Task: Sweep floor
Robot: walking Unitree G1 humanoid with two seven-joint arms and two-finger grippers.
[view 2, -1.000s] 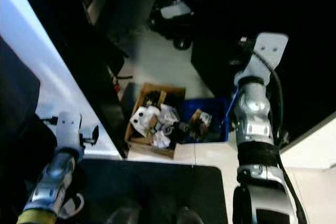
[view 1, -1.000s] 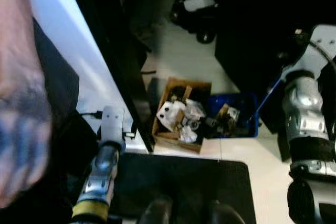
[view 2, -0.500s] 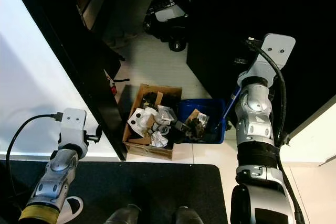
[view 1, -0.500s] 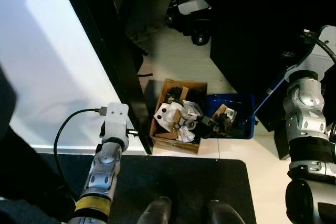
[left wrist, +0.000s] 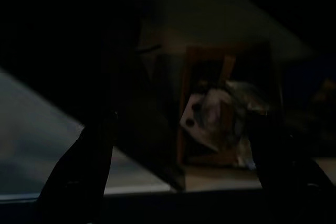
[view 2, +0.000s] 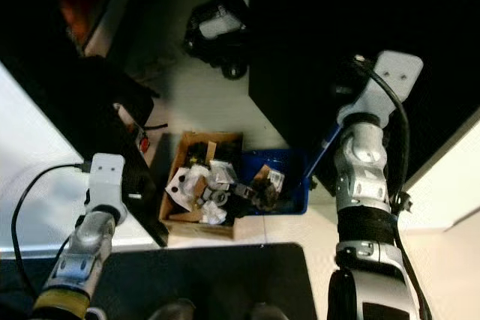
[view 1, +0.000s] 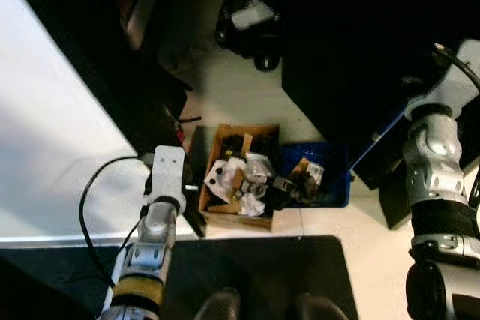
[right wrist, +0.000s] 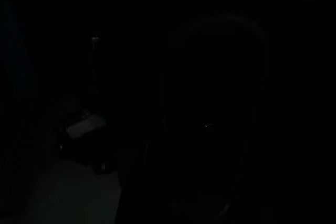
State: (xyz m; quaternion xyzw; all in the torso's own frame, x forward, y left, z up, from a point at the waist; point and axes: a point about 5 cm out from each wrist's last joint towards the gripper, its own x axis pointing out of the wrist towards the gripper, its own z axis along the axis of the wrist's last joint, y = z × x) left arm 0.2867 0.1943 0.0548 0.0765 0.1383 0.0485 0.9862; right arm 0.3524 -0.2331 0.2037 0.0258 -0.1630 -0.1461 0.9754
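Pale tiled floor [view 1: 247,103] holds a brown cardboard box [view 1: 234,177] of scraps; it could not be toppled (judging by closeness) by the left gripper [left wrist: 178,145], fingers spread; the right gripper's jaws cannot be told.

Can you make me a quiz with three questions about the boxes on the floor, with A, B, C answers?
1. Where is the cardboard box?
A. On the black mat
B. On the pale floor, right beside the blue bin
C. On top of a shelf

2. What colour is the bin next to it?
A. Blue
B. Red
C. Yellow

3. How is the cardboard box?
A. Taped shut
B. Open and full of jumbled bits
C. Upside down

Answers:
1 B, it sits on the floor against the bin, beyond the mat.
2 A, its walls are bright blue.
3 B, white and dark scraps show in its open top.
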